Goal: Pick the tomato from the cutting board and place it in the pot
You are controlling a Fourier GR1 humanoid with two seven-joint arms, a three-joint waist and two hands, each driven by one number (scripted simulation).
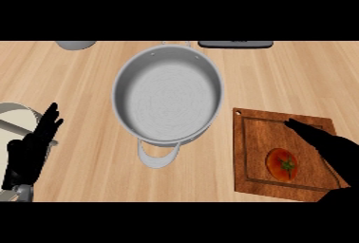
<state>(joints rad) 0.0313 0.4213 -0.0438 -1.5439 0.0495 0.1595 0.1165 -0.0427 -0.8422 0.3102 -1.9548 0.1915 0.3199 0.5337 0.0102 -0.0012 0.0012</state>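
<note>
Red and round, the tomato (pixel 282 163) lies toward the near edge of the wooden cutting board (pixel 263 130), which sits at the right edge of the bench (pixel 84 85). My right hand (pixel 335 151) hangs just beside the tomato, fingers straight, holding nothing. Left of the board stands the grey pot (pixel 125 97), mid-bench, one handle toward me. My left hand (pixel 29 154) rests open, fingers up, at the left edge.

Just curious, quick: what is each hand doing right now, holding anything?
Left hand: open, resting, holding nothing.
Right hand: open over the brown wooden cutting board, beside the round red tomato, holding nothing.
</note>
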